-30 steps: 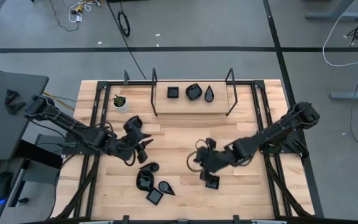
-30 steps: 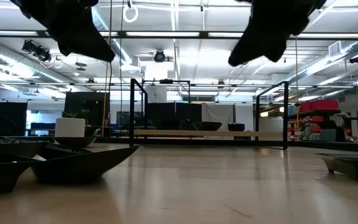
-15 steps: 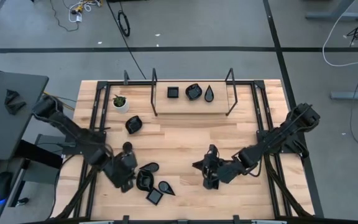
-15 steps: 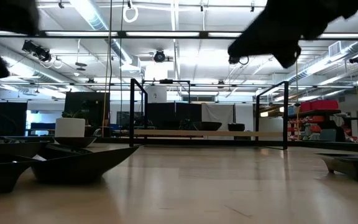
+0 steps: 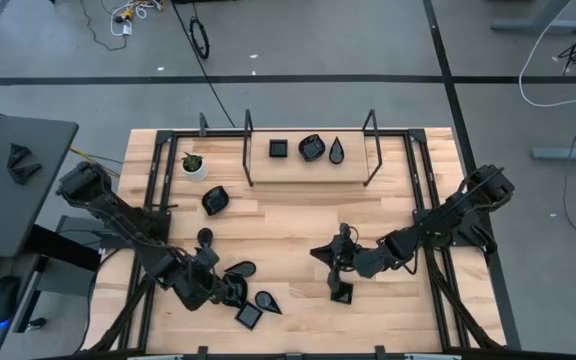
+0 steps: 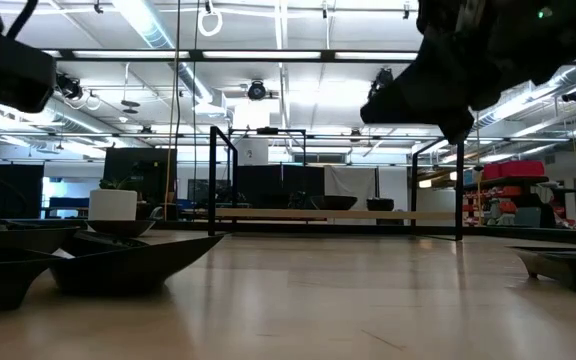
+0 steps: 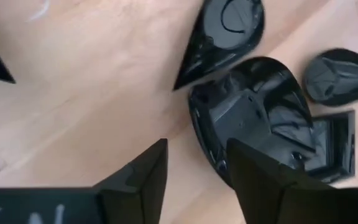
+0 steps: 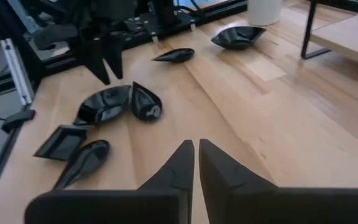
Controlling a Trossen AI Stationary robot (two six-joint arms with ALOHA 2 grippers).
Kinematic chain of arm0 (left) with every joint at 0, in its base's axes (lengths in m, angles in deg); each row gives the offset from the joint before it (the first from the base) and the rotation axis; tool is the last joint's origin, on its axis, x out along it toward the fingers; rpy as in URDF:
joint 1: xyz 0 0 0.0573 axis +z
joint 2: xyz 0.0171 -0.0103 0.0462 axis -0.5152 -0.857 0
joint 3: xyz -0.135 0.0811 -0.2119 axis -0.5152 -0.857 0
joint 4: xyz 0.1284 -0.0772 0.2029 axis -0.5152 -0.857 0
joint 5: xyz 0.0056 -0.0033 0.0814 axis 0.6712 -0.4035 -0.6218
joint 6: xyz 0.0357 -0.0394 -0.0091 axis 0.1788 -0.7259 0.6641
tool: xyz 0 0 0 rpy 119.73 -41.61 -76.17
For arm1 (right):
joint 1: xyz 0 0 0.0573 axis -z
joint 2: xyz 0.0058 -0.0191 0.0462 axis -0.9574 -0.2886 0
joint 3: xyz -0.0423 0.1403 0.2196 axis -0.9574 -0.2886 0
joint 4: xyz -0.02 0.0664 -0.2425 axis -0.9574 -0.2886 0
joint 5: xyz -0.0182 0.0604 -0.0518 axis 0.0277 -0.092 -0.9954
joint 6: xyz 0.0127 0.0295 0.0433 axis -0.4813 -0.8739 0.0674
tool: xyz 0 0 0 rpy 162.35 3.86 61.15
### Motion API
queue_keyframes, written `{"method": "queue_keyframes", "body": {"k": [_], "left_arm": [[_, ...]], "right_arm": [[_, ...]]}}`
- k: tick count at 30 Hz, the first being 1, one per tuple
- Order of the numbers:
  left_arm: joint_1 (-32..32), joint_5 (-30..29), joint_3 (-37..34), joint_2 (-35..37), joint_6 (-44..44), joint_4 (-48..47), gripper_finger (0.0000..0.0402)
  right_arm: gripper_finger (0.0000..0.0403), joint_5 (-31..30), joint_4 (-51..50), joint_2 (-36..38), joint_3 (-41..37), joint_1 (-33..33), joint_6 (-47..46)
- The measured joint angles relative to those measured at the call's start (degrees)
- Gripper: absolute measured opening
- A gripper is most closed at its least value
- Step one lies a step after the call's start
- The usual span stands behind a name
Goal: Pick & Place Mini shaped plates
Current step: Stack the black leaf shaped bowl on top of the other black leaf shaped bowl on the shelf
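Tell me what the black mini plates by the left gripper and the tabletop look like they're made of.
The mini plates: glossy black, likely glazed ceramic or hard plastic; the sign is sharp mirror-like reflections on their surfaces. I can't tell which from the look alone.
The tabletop: light wood planks with a smooth satin finish; visible grain and board seams.

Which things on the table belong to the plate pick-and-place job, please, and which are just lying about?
Job:
- cluster of black mini plates under the open left gripper
- rounded plate lying alone
- square plate below the shut right gripper
- three plates on the raised shelf

Lying about:
- white plant pot
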Motion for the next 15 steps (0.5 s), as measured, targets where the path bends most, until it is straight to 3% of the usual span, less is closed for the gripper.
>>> {"method": "queue_keyframes", "body": {"k": [6,15], "left_arm": [[1.28,0.07,-0.02,-1.84,-0.22,4.16,0.0174],[1.84,0.56,-0.04,-4.53,0.28,4.07,0.0106]], "right_arm": [[0.0029,0.04,-0.22,-0.02,-1.03,1.11,0.03],[0.0029,0.21,0.06,-0.02,-1.04,1.31,0.85]]}}
